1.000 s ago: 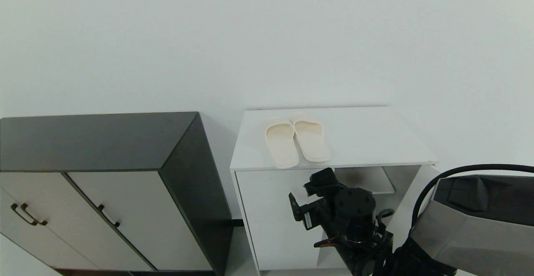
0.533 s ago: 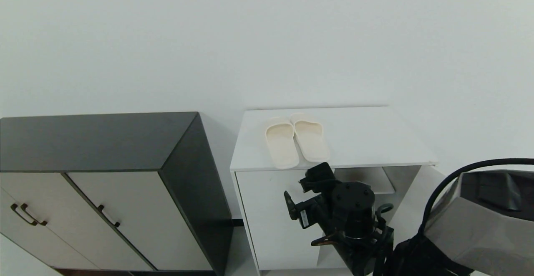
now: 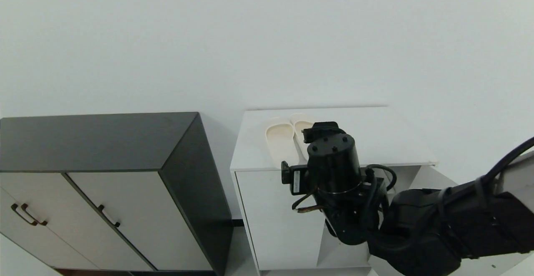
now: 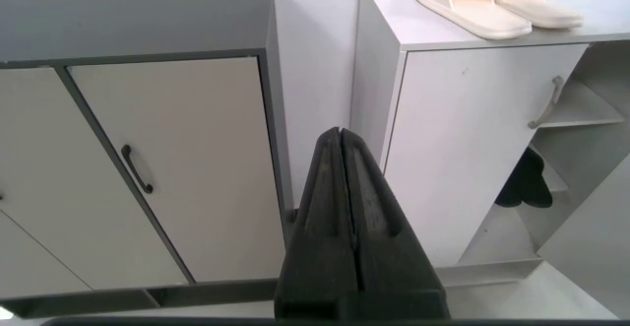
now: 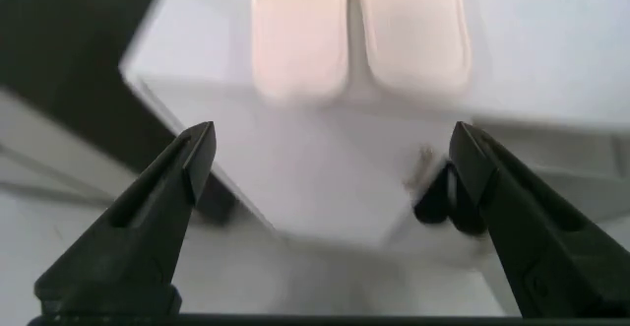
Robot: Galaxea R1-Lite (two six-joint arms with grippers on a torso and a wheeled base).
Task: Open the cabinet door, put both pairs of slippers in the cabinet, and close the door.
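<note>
A cream pair of slippers [image 3: 280,136] lies side by side on top of the white cabinet [image 3: 375,138]. My right arm [image 3: 333,163] is raised in front of the cabinet's top edge and hides part of the right slipper. My right gripper [image 5: 335,218] is open, its fingers spread wide, just short of the cream slippers [image 5: 300,31] and a little above them. The cabinet's right side stands open, and a dark pair of slippers [image 4: 522,180] rests on a lower shelf inside. My left gripper [image 4: 340,198] is shut on nothing, low and away from the cabinet front [image 4: 463,139].
A black cabinet [image 3: 100,142] with pale doors and dark handles stands to the left, with a narrow gap between it and the white one. The white cabinet's left door [image 4: 472,149], with its handle [image 4: 546,104], is closed. A plain wall lies behind both.
My right arm has risen from in front of the cabinet's open compartment to the level of its top, now close to the cream slippers. The slippers and the left arm have not moved.
</note>
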